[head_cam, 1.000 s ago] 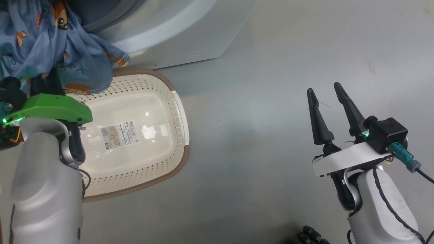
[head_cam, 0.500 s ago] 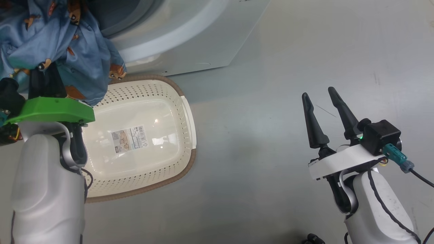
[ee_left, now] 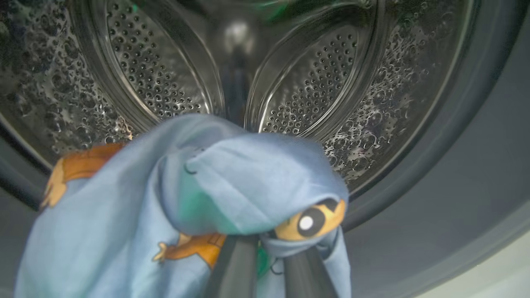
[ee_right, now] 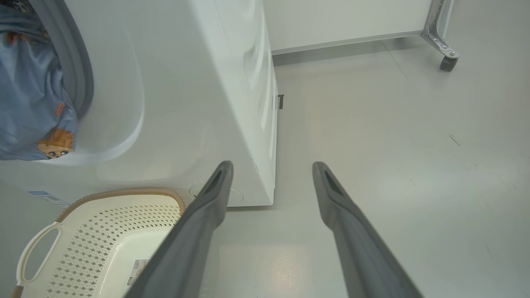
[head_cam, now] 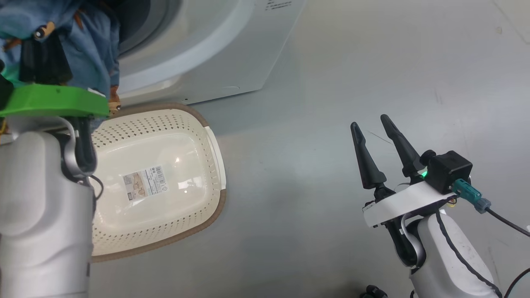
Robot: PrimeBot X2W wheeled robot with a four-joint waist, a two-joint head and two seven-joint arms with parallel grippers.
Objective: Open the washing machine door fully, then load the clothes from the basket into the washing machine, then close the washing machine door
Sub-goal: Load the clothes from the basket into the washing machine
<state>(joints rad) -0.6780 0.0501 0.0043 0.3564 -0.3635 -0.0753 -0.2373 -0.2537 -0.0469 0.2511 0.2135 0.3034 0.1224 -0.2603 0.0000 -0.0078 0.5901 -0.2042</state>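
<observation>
- The clothes (ee_left: 248, 182), crumpled light blue fabric printed with orange-brown cartoon figures, hang at the steel drum mouth of the washing machine (head_cam: 215, 62).
- The left gripper (ee_left: 269, 265) clamps them.
- The right gripper (head_cam: 370, 122) is spread, holding nothing.

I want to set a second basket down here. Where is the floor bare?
Bare floor lies between the basket and the right gripper, and right of the washing machine. The basket itself is empty. Crowded: at the drum, where the left gripper holds the clothes.
</observation>
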